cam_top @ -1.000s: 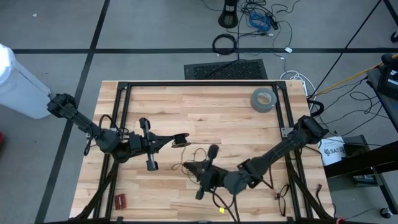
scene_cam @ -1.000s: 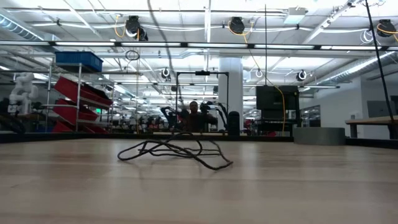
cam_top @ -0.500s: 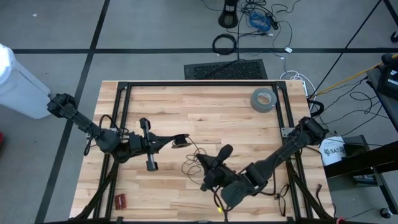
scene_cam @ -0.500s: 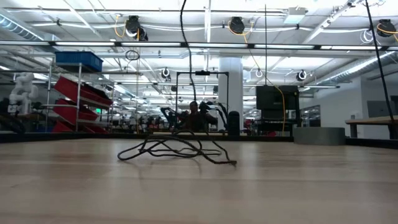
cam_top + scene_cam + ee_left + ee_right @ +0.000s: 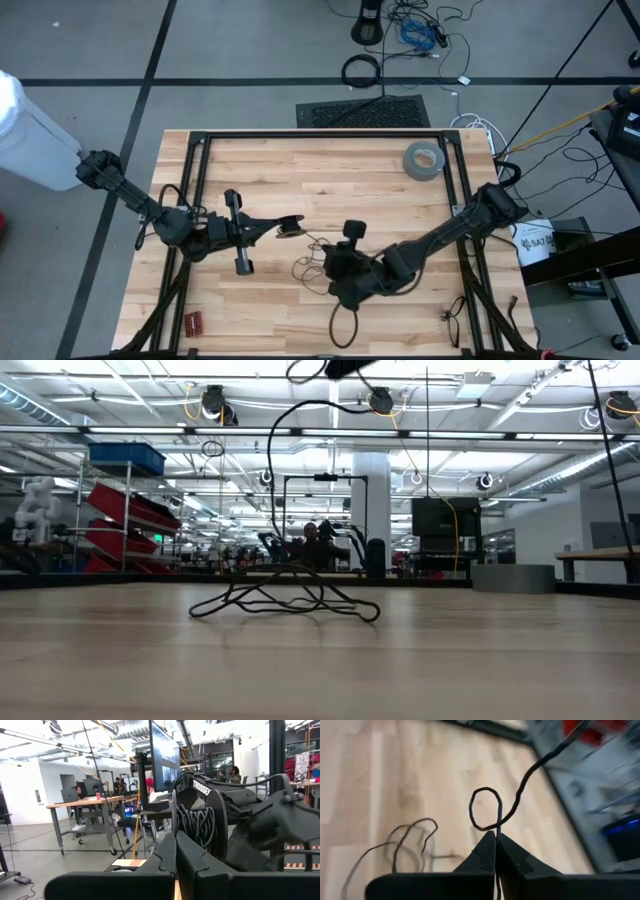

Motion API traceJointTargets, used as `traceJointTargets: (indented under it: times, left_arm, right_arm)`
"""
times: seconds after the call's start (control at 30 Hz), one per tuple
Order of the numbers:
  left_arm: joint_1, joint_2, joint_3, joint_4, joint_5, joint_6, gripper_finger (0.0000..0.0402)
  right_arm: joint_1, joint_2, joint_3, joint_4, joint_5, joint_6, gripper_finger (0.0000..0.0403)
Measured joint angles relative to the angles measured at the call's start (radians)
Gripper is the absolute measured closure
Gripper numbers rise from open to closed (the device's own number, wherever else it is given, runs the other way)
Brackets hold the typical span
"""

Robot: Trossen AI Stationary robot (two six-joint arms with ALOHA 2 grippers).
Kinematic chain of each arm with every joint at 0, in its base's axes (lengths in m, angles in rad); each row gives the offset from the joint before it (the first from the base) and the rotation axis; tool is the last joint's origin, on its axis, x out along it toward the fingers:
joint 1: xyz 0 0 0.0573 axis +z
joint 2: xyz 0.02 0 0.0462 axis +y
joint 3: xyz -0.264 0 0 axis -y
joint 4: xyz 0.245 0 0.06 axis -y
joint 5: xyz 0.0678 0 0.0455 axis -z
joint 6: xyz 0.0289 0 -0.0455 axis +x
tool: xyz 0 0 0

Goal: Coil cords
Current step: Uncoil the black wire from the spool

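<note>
Right gripper (image 5: 496, 837) is pinched shut on the thin black cord (image 5: 490, 807), which rises from between its fingertips, curls into a small loop just above them and runs off toward the table's edge. From overhead, this gripper (image 5: 330, 272) sits over the front middle of the wooden table (image 5: 330, 180), with the rest of the cord (image 5: 312, 252) lying loose on the boards between the two arms. At table height the cord (image 5: 285, 598) is a low tangle on the wood, one strand climbing in a tall arc out of the top of the picture.

Left gripper (image 5: 283, 226), left of centre, is closed too; its wrist view shows the fingers (image 5: 170, 857) pressed together beside a spool (image 5: 200, 825) wound with dark cable. A grey tape roll (image 5: 423, 159) lies at the far right of the table.

Compared with a second ago, the right arm has swung back and come down, the strand now hangs slacker, and the tangle's right end has curled into a loop. The left arm has not shifted.
</note>
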Motion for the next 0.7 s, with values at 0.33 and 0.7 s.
traceJointTargets:
  times: [0.33,0.7]
  left_arm:
    - [0.0,0.0,0.0,0.0,0.0,0.0,0.0401]
    - [0.0,-0.001,0.0,-0.001,0.0,-0.001,0.0401]
  right_arm:
    - [-0.029,0.0,0.0,-0.052,-0.256,0.072,0.0403]
    - [-0.007,0.0,0.0,-0.108,-0.344,0.09,0.0372]
